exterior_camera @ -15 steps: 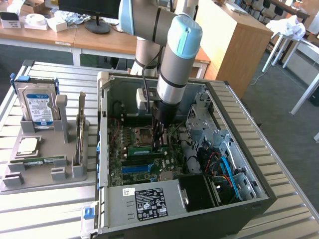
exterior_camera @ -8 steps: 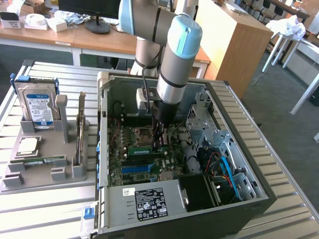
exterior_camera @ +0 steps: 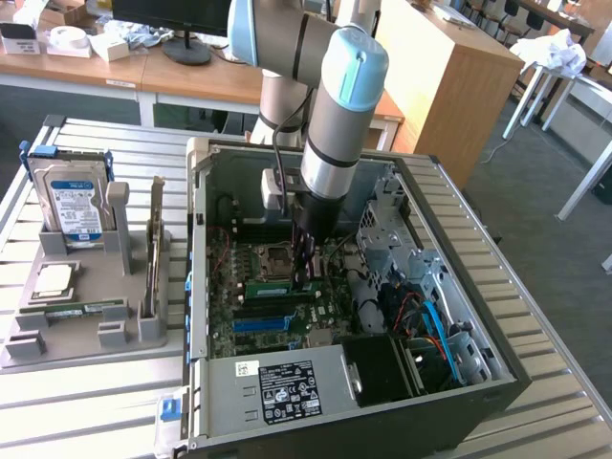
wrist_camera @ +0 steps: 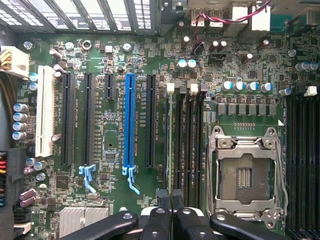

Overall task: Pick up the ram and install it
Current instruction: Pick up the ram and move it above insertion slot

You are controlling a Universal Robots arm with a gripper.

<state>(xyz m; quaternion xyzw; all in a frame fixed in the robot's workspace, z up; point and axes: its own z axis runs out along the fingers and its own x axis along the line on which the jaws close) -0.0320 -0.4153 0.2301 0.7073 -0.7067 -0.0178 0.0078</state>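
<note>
The ram (exterior_camera: 273, 287) is a thin green stick standing on edge on the motherboard, just beside the empty processor socket (exterior_camera: 277, 256). My gripper (exterior_camera: 306, 275) reaches down into the open computer case and is shut on the ram's upper edge, towards the exterior view's right end. In the wrist view the ram (wrist_camera: 169, 145) is a narrow strip seen edge-on along a dark memory slot, running away from my gripper (wrist_camera: 169, 196). Whether it is pressed fully into the slot I cannot tell.
A blue slot strip (wrist_camera: 130, 120) and black slots lie beside the ram. The socket (wrist_camera: 245, 175) is open. Case walls (exterior_camera: 196, 249), cables (exterior_camera: 430, 325) and a power supply (exterior_camera: 277, 387) crowd the arm. Outside, a grey holder (exterior_camera: 86, 330) carries a hard drive (exterior_camera: 72, 196), a processor (exterior_camera: 53, 279) and a green stick (exterior_camera: 81, 308).
</note>
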